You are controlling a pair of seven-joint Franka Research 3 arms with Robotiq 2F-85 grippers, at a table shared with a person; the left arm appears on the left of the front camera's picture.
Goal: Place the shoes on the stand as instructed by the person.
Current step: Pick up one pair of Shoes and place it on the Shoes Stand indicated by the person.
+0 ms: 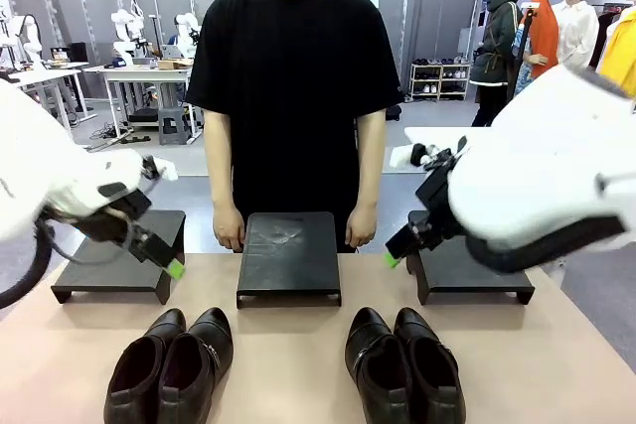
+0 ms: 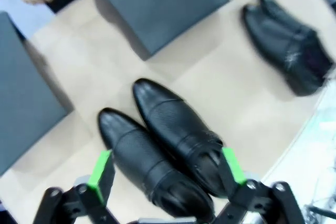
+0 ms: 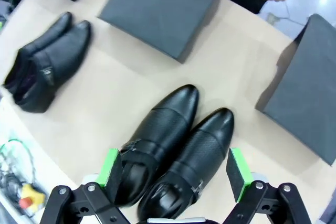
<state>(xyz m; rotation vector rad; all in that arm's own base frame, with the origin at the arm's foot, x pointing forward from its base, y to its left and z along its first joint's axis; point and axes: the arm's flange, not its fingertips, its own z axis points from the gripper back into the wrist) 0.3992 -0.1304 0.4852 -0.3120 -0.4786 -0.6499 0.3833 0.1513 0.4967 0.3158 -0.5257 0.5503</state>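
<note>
Two pairs of black glossy shoes lie on the near part of the table: the left pair [image 1: 171,364] and the right pair [image 1: 402,366], toes toward the person [image 1: 293,86]. My left gripper [image 2: 165,169] hovers open above the left pair [image 2: 163,150], its green pads wide on either side. Over the right pair [image 3: 173,148] my right gripper [image 3: 176,174] hangs open the same way. In the front view the left gripper [image 1: 171,267] and right gripper [image 1: 393,257] are raised above the table, holding nothing. Three dark stands sit in a row: left [image 1: 119,263], middle [image 1: 289,257], right [image 1: 475,280].
The person stands behind the middle stand with both hands [image 1: 228,228] resting at the table's far edge. Bare tan table [image 1: 288,354] lies between the two pairs. A yellow box with a red button [image 3: 29,200] sits off the table edge in the right wrist view.
</note>
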